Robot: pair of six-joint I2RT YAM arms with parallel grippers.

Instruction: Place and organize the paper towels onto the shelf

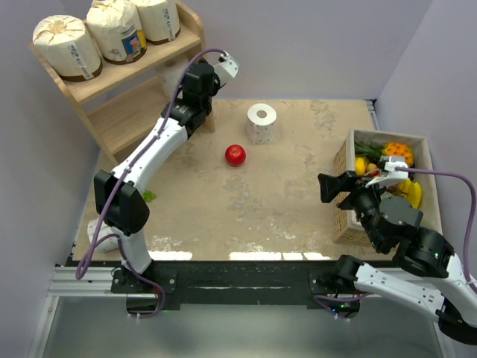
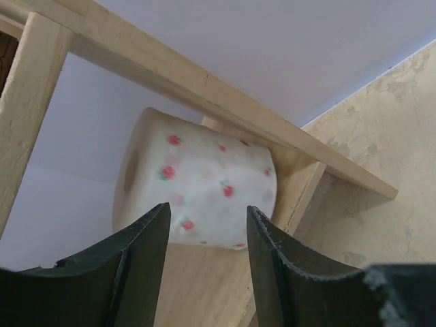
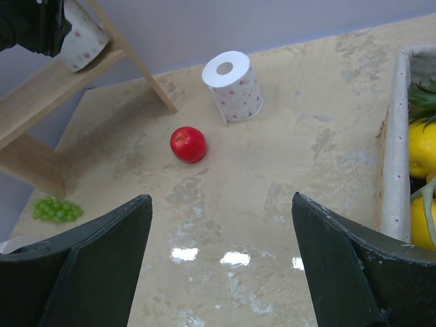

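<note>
Three cream-wrapped paper towels (image 1: 67, 46) stand in a row on the top tier of the wooden shelf (image 1: 123, 119). A white roll with red dots (image 2: 204, 177) stands upright on a lower tier. My left gripper (image 2: 207, 208) is open just in front of it, and the roll is beyond the fingertips, not between them. Another dotted white roll (image 1: 261, 123) stands upright on the table. My right gripper (image 3: 221, 197) hangs open and empty over the table's right side.
A red apple (image 1: 235, 155) lies in front of the standing roll. A box of fruit (image 1: 387, 186) sits at the right edge, beside my right arm. Green grapes (image 3: 56, 209) lie near the shelf's foot. A white object (image 1: 100, 231) is partly hidden behind the left arm.
</note>
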